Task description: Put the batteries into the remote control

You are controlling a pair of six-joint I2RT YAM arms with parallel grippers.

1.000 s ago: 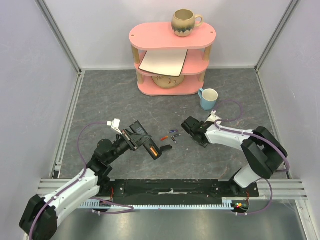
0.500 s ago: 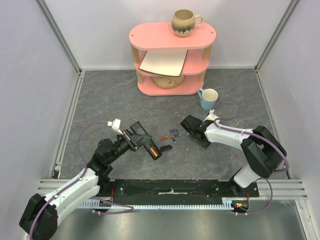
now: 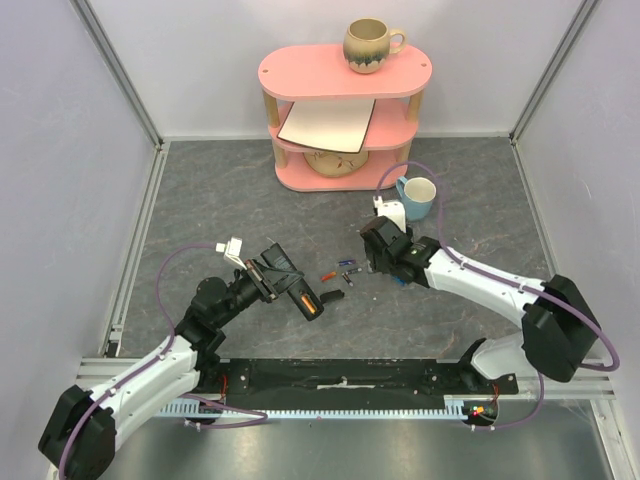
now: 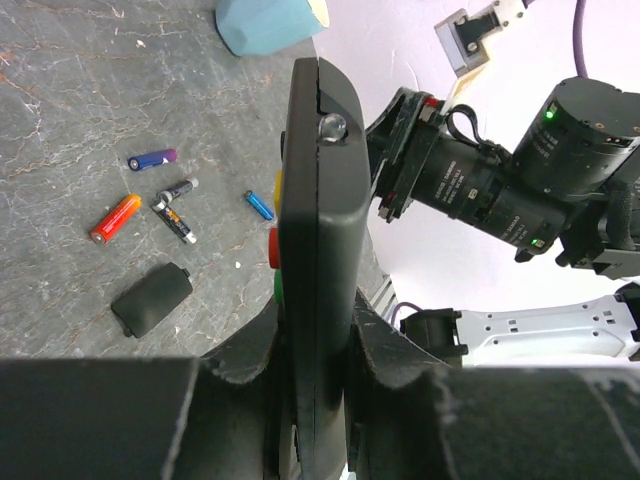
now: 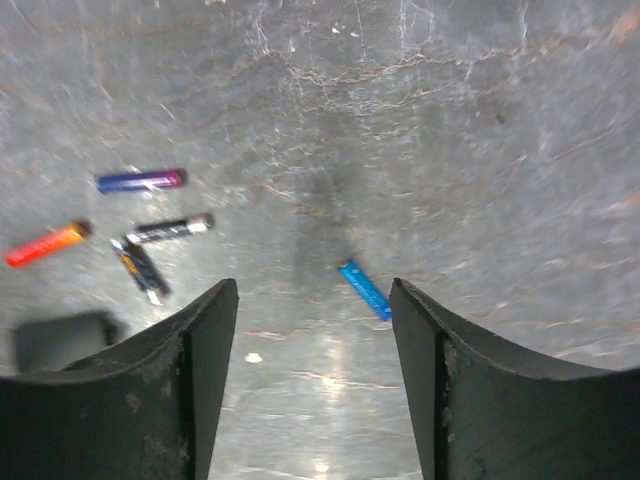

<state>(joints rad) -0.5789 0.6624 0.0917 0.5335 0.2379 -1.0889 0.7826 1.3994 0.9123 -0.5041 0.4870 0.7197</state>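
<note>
Right jaws apart above the tiny blue cylindrical battery (image 5: 364, 290); I'd centre across its width before closing. Left jaws clamp the slim black remote (image 4: 318, 200).

grey table (image 3: 220, 200), batteries (image 5: 140, 181), black cover (image 4: 151, 299), blue mug (image 3: 417, 197)

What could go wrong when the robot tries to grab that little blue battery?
The blue battery lies slanted and nearer one finger of the open right gripper, so closing might nudge it and roll it away. The left gripper clamps the remote control only around its middle, so pushing a battery in might tilt it.
</note>
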